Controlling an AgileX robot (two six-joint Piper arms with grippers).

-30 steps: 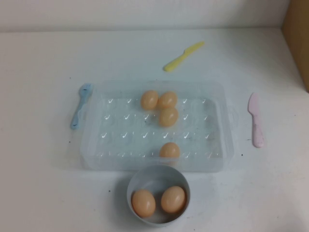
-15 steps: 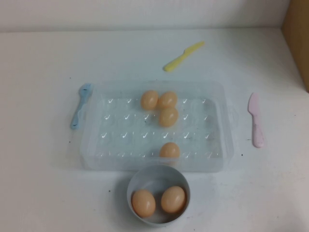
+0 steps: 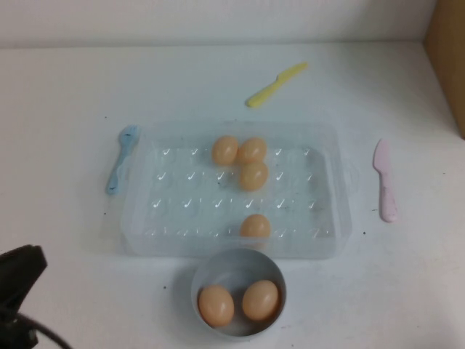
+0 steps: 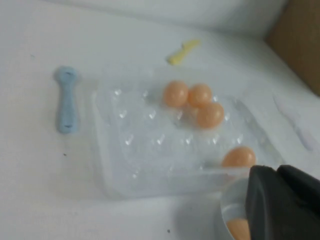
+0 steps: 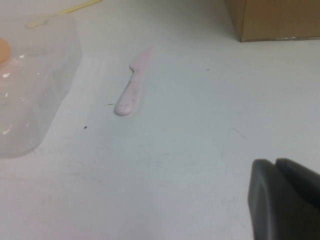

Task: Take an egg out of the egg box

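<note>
Left gripper [image 3: 18,280] nears the egg box [image 3: 145,240], right gripper [image 5: 285,200] aside, both shut and empty; clustered eggs [image 3: 253,175] risk knocking.

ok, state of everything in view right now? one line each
egg box: open, no lid on it, four eggs inside
eggs in box: three clustered at far side, one alone at near edge
bowl: upright, holds two eggs
blue spoon: flat, left of box
yellow knife: flat, beyond box
pink knife: flat, right of box
left pincer: raised at near-left, holding nothing
right pincer: over bare table near pink knife
</note>
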